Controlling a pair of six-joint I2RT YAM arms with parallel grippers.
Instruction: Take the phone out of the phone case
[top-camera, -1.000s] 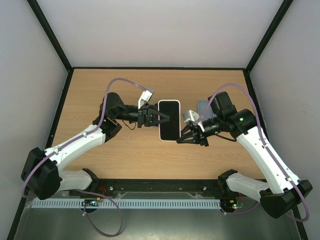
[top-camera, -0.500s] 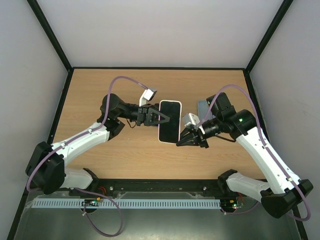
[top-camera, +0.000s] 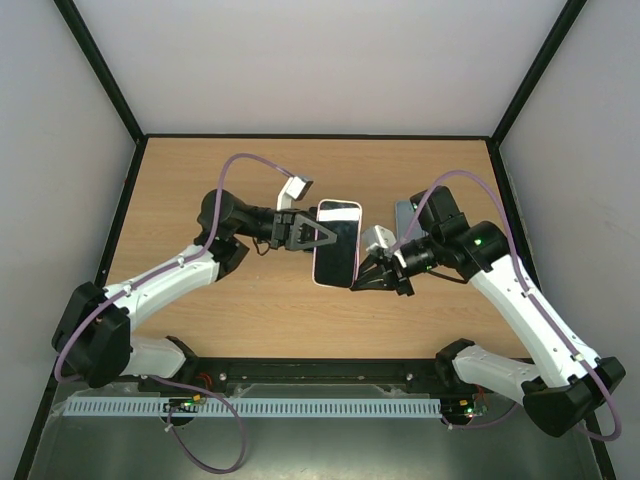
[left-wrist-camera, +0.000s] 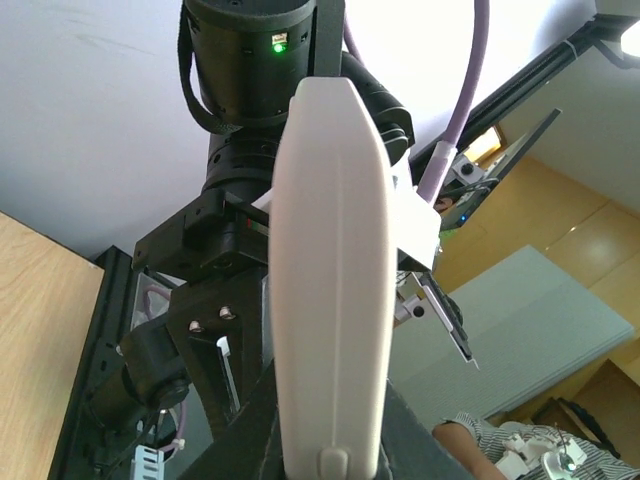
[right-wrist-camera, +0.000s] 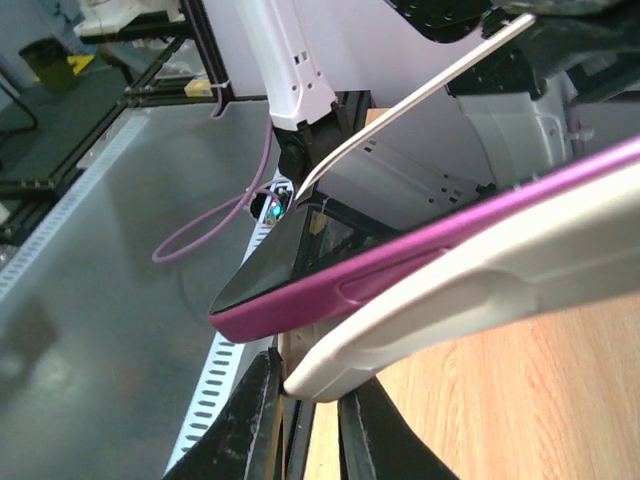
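Midway between the counter's (top-camera: 200, 170) side edges: my left claw (top-camera: 330, 237) clamps the phone (top-camera: 340, 255) — my right claw (top-camera: 360, 282) pinches the phone case (right-wrist-camera: 480, 290) corner, parted from it.

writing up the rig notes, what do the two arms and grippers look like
Both match: the left arm and right arm have white shell links with black joints. A purple cable loops along each. The left gripper and right gripper are black with triangular fingers and a pale camera block behind them. A green light glows on the right arm.
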